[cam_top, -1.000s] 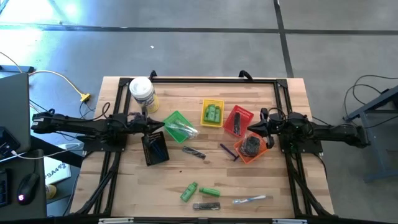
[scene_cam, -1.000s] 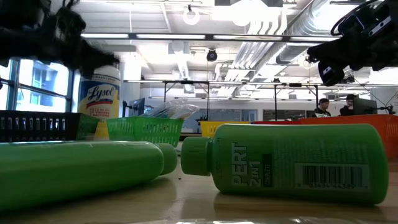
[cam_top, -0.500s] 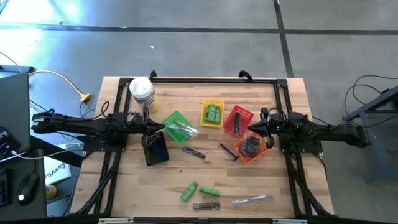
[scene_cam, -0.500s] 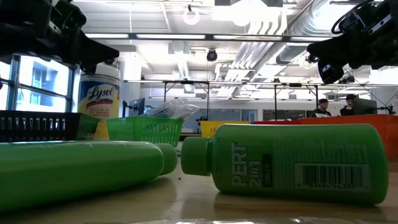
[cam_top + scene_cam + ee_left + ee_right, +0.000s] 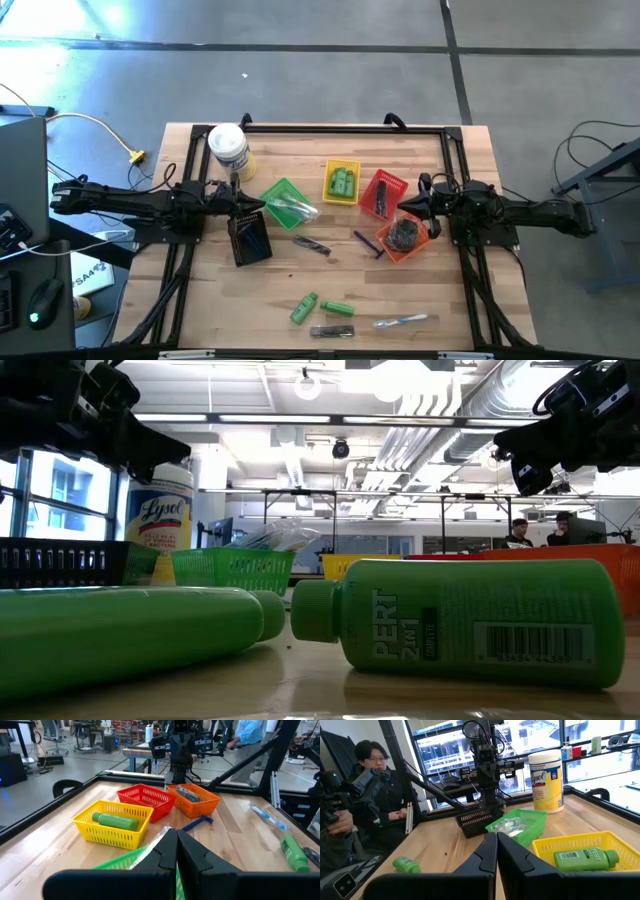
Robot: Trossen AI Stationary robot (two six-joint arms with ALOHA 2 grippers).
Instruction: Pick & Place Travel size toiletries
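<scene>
The table [image 5: 270,290] is pale blond wood with a black frame. On it sit five mesh baskets: a black basket [image 5: 249,238], a bright green basket [image 5: 280,193], a yellow basket [image 5: 341,182], a red basket [image 5: 382,194] and an orange basket [image 5: 404,238]. The green bottles [image 5: 320,307] are vivid green (one carries a white barcode patch). The razor [image 5: 367,244] is purple-blue. The jar [image 5: 229,149] is yellowish with a white lid and blue lettering.

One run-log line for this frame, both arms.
left pincer: shut, empty, by green basket | right pincer: shut, empty, over orange basket | green bottles: some in yellow basket, two loose on table
</scene>
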